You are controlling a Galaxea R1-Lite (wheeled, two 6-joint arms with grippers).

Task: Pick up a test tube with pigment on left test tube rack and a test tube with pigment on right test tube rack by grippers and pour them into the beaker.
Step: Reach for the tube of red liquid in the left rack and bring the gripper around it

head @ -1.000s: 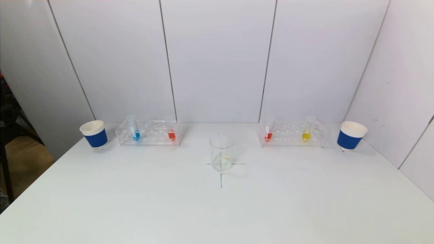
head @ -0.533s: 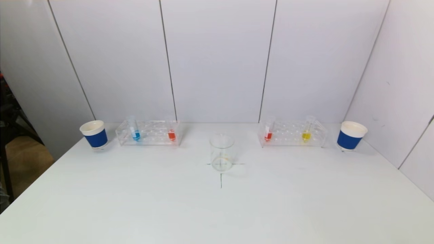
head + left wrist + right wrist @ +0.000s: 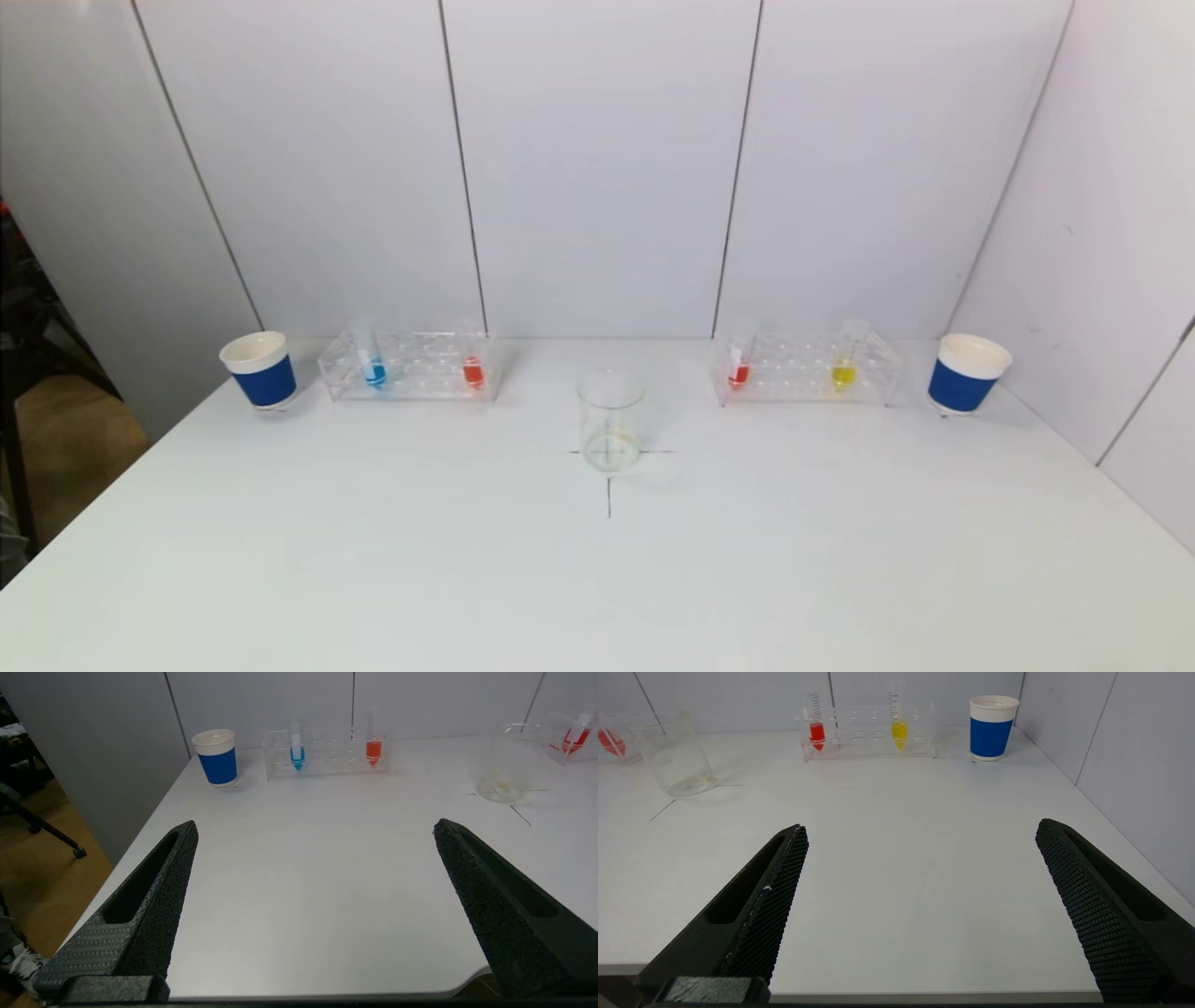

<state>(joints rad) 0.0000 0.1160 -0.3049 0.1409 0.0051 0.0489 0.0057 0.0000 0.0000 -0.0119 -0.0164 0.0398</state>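
Observation:
The clear beaker stands mid-table on a cross mark. The left rack holds a blue tube and an orange-red tube. The right rack holds a red tube and a yellow tube. Neither gripper shows in the head view. My left gripper is open and empty over the table's near edge, far from the left rack. My right gripper is open and empty over the near edge, far from the right rack.
A blue-and-white paper cup stands left of the left rack, and another right of the right rack. White wall panels close in the table at the back and the right. The table's left edge drops to the floor.

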